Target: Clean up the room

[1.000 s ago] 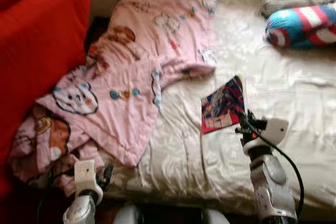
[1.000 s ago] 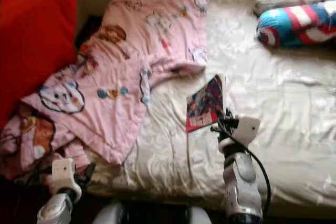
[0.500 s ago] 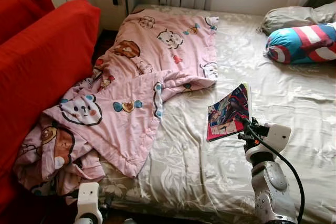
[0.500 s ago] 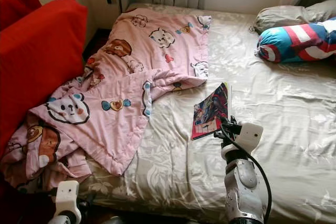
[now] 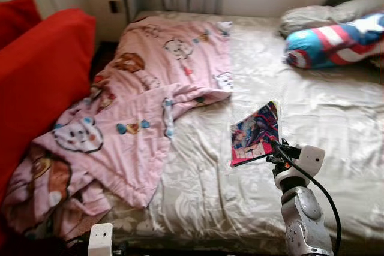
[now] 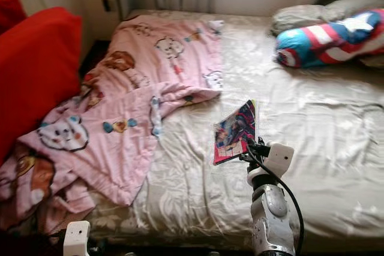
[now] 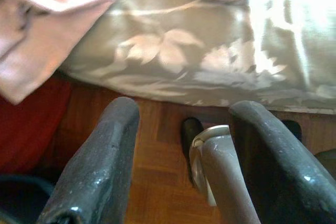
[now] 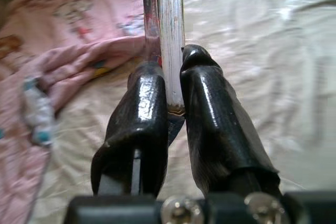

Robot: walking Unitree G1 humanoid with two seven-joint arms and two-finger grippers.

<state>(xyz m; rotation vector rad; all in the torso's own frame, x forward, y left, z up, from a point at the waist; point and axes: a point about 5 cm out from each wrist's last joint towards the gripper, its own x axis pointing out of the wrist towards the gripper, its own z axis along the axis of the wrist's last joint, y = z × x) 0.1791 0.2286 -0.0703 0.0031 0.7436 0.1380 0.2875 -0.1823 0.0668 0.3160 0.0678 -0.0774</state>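
Note:
A thin book with a bright pink and blue cover (image 5: 255, 133) is held up above the beige bed sheet (image 5: 324, 112), tilted on its edge. My right gripper (image 5: 275, 146) is shut on its lower corner; in the right wrist view both fingers (image 8: 205, 93) press on the book's covers, with the white page edge (image 8: 169, 19) between them. My left arm (image 5: 100, 239) hangs low at the foot of the bed. In the left wrist view its fingers (image 7: 100, 166) are open with nothing between them, above a wooden floor (image 7: 157, 171).
A rumpled pink cartoon blanket (image 5: 150, 100) covers the bed's left half and spills over the near corner. Red cushions (image 5: 36, 82) stand at the left. A blue, red and white pillow (image 5: 333, 40) and a grey pillow (image 5: 312, 16) lie at the far right.
The camera has shifted, so the whole scene slid slightly. The book stays in my right gripper at about the same height over the sheet. My left arm has sunk lower in view.

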